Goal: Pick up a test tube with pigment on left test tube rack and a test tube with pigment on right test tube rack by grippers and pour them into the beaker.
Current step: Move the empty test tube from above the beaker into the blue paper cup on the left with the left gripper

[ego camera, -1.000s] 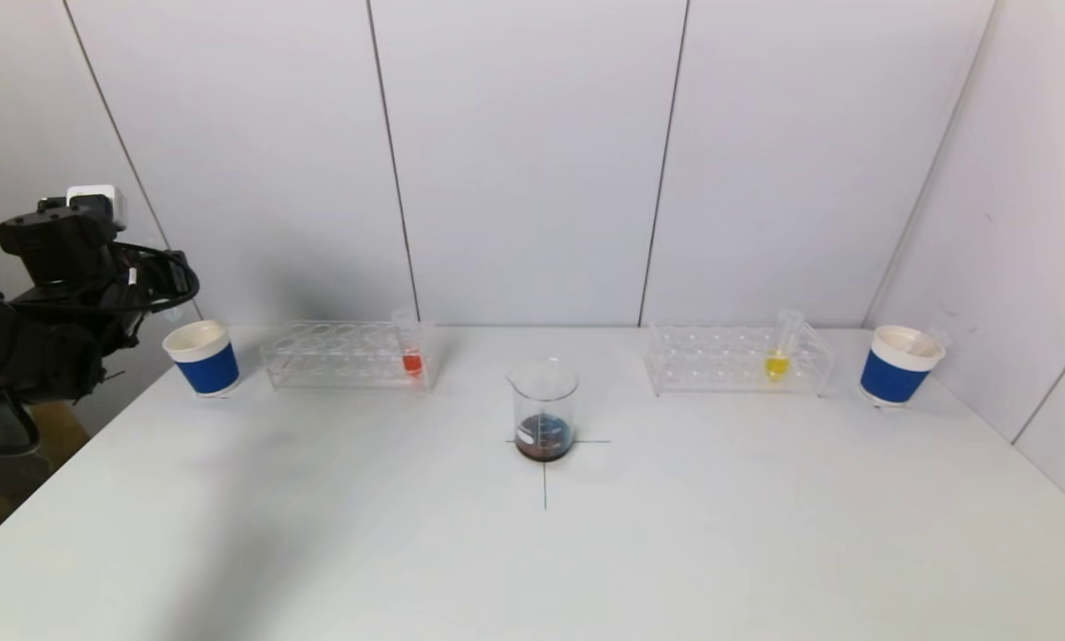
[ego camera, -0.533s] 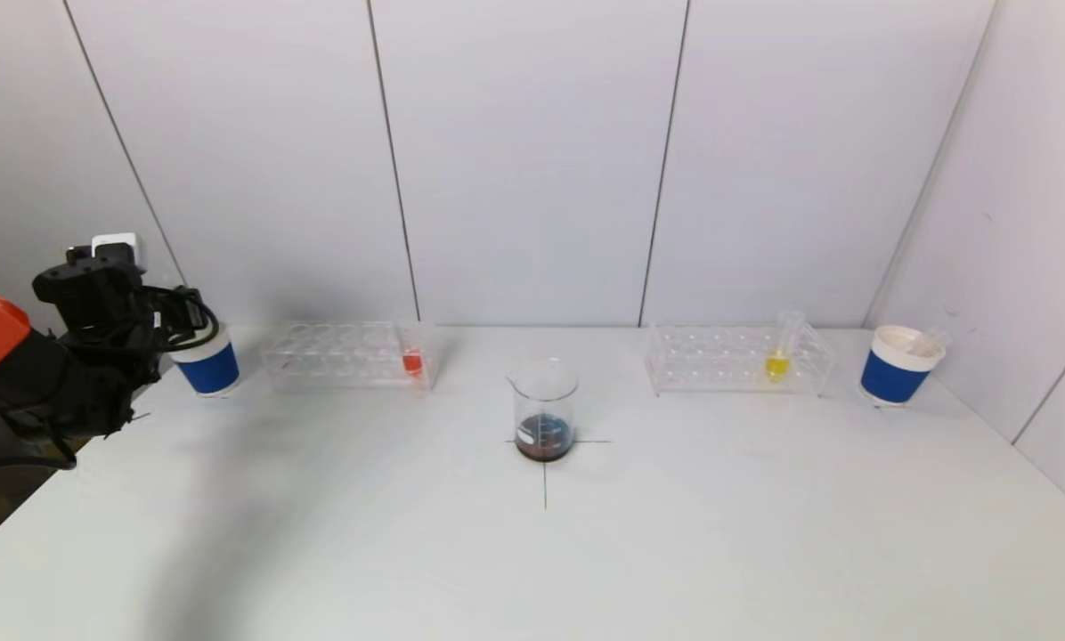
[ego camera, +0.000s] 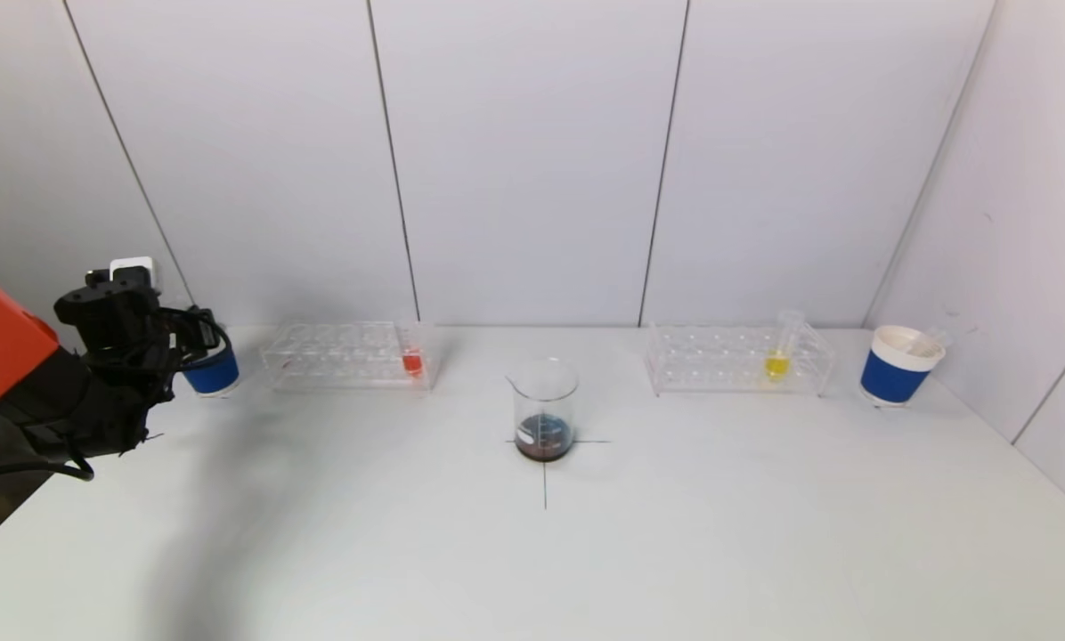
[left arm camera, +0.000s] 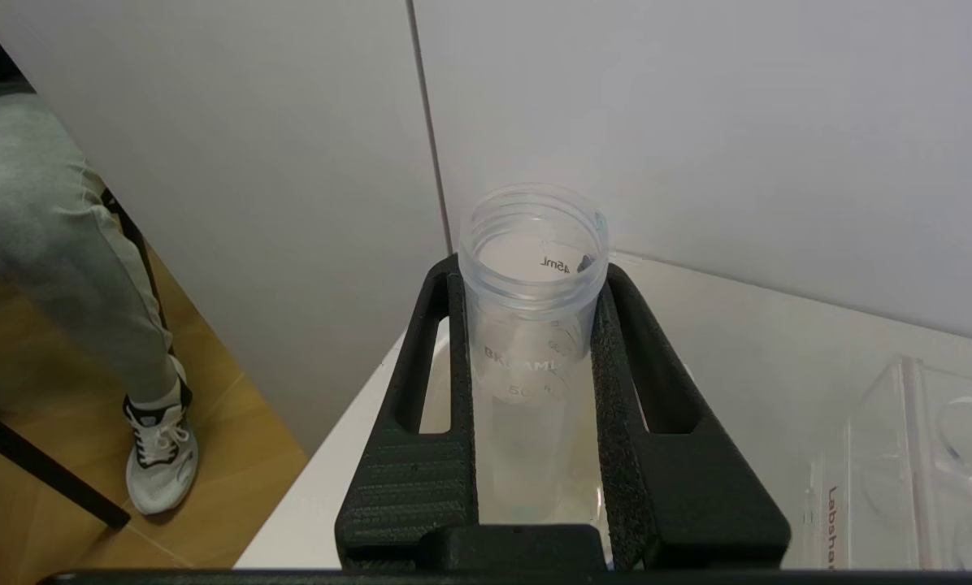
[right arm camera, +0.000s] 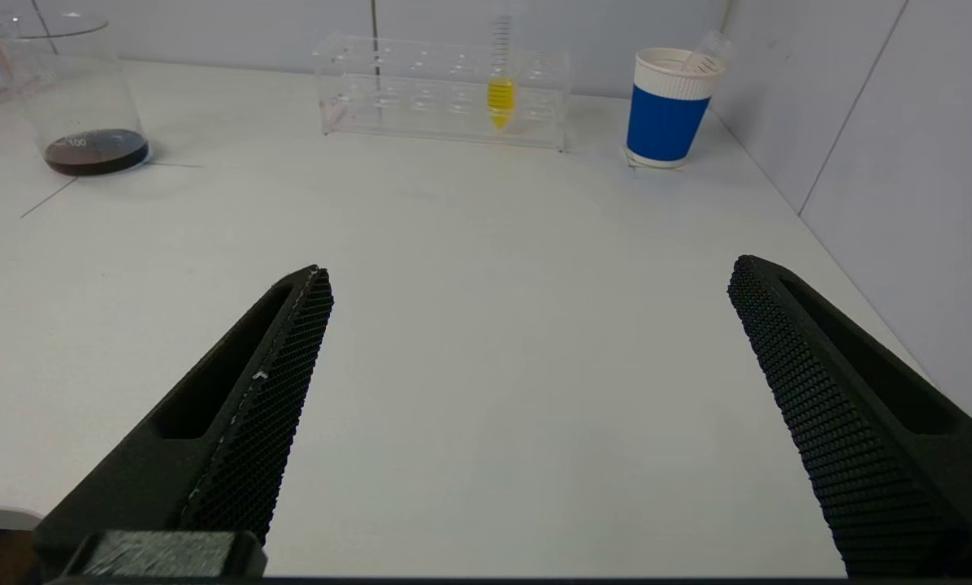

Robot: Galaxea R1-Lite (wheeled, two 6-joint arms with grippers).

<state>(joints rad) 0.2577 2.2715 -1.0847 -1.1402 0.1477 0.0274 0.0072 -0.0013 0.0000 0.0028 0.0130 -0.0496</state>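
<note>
My left gripper (left arm camera: 532, 276) is shut on an empty clear test tube (left arm camera: 532, 325), held upright over the mouth of the left blue paper cup (ego camera: 214, 374) at the table's far left. The left test tube rack (ego camera: 345, 354) holds a tube with red pigment (ego camera: 412, 361). In the right rack (ego camera: 737, 361) stands a tube with yellow pigment (ego camera: 777, 361). The glass beaker (ego camera: 545, 409), with dark liquid at its bottom, sits mid-table. My right gripper (right arm camera: 531, 268) is open and empty, well above bare table, out of the head view.
A second blue paper cup (ego camera: 898, 367) with an empty tube leaning in it stands at the far right, close to the side wall. A person's leg and shoe (left arm camera: 157, 443) show on the floor beyond the table's left edge.
My left arm has come down and a little to the right with the empty tube, from above the left cup to right at it. Nothing else moved.
</note>
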